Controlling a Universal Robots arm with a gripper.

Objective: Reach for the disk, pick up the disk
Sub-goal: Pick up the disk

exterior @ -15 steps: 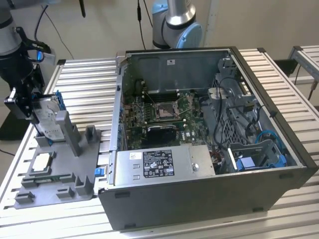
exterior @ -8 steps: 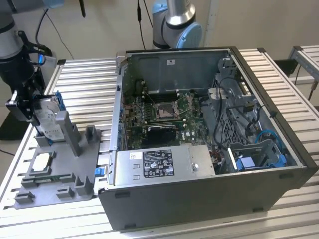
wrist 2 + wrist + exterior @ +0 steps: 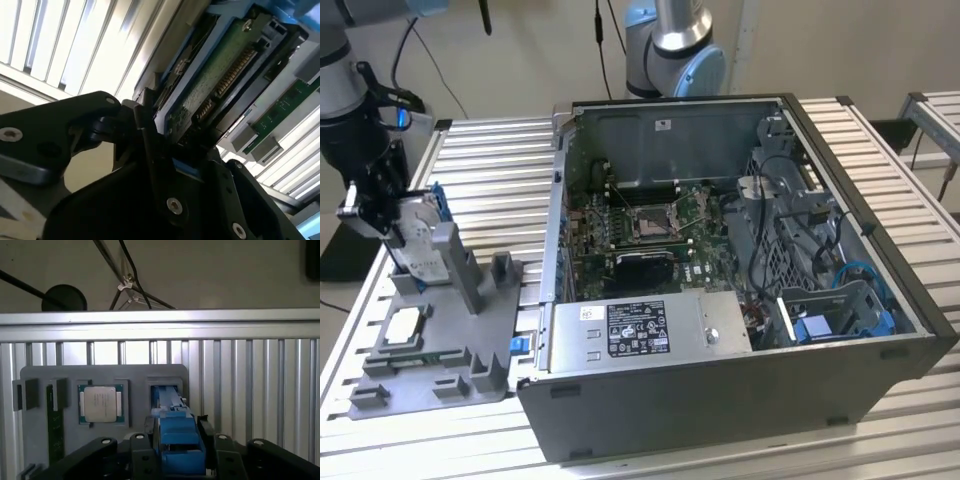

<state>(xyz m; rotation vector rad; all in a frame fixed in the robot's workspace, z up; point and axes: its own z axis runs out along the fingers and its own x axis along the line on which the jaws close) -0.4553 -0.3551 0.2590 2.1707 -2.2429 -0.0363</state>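
Disk, look: the disk (image 3: pixel 415 245) is a flat silver-grey slab with a white label on one broad face and a bright blue plastic bracket round its edges. In the second wrist view its other face (image 3: pixel 210 85) is a green circuit board with rows of gold contacts.
Disk, place: it stands on edge in a slot of the grey fixture (image 3: pixel 470 290) on the slatted worktop (image 3: pixel 490 170). Its upper end lies between the fingers (image 3: pixel 148 435).
Fingers: the gripper (image 3: pixel 392 225) is closed on the blue bracket, one black finger tight against each long side, as both wrist views show.
Hidden or unclear: the gripper body covers the disk's near end in both wrist views. The fixture slot hides its far end. In the exterior view the arm covers part of the label.
Pointing: the long axis runs from the slot straight toward the fingers, roughly upright, and the labelled face is turned toward the exterior camera.
Beside the fingers: a square silver chip (image 3: pixel 100 402) sits in the fixture pocket next to the disk's slot. The open computer case (image 3: pixel 720 400) stands well apart from the fingers.
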